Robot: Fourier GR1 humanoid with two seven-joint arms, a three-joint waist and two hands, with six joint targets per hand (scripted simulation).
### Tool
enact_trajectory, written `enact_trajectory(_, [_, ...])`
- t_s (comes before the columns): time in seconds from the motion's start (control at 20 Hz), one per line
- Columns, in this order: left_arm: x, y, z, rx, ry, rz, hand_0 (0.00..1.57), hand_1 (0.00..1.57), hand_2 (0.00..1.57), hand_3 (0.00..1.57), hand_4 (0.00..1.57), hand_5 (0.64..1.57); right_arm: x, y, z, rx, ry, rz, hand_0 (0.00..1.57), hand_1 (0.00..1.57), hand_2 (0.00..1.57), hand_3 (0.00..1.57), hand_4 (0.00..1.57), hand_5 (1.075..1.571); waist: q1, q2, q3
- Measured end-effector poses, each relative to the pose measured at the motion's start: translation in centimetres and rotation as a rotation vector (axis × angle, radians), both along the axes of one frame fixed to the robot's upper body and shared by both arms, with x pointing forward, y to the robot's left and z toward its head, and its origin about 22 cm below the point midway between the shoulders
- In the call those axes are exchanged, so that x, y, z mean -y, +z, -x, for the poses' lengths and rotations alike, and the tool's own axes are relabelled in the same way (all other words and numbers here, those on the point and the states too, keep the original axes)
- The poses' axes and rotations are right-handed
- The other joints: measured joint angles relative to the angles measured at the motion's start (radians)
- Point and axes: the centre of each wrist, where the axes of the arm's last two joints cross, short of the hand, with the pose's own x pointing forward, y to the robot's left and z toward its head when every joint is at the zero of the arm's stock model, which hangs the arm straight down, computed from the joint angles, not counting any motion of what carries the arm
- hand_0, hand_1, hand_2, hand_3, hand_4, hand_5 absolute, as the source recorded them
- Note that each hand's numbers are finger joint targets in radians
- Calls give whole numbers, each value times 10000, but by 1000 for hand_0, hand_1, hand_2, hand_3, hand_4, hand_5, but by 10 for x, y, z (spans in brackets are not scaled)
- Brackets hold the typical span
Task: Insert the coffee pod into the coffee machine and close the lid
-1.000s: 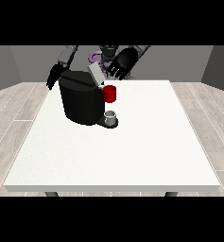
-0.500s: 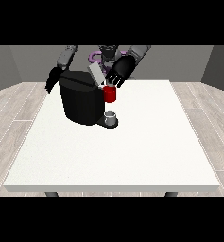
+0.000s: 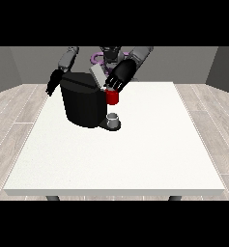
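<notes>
Grey walls and pale plank flooring frame a white bench (image 3: 135, 159). Near its far left stands the black coffee machine (image 3: 83, 102), its grey lid (image 3: 98, 75) tilted up — a red thing at the machine (image 3: 112, 97) above a small grey cup (image 3: 114, 118). Over the red thing hangs the hand at the view's right (image 3: 120, 78), fingers pointing down — whether they hold anything, I cannot tell. Beside the machine hangs the hand at the view's left (image 3: 53, 82); its fingers are unclear.

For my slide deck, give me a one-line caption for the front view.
Humanoid behind a white table, one robot hand at the coffee machine top above a red thing at the machine.
</notes>
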Motion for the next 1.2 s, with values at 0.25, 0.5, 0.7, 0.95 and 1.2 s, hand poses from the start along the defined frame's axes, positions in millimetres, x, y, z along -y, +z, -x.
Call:
enact_trajectory(0.25, [5,-4,-1,-21,101,-74,1227,1227,1258,1198,406,1571,5,0,-1,-161,-17,-55,0,0,0,0,0,1571,-9,-120,-9])
enact_trajectory(0.5, [1,3,0,390,70,-20,1212,1212,1245,1199,352,1571,8,-2,-1,101,-36,30,0,0,0,0,141,1571,-23,123,-2])
enact_trajectory(0.7, [-2,5,0,503,20,-52,1189,1189,1207,1172,362,1571,10,-1,-1,0,-78,4,0,0,0,0,0,1571,-59,58,2])
enact_trajectory(0.95, [-1,-1,0,889,163,-174,1209,1209,1228,1132,0,1571,7,-1,0,26,-55,25,0,0,0,0,0,1571,-96,66,-3])
enact_trajectory(1.2, [-4,-4,0,1307,295,-988,1162,1162,1190,1068,0,1571,4,-1,1,142,-34,55,0,0,0,0,0,1571,-174,230,1])
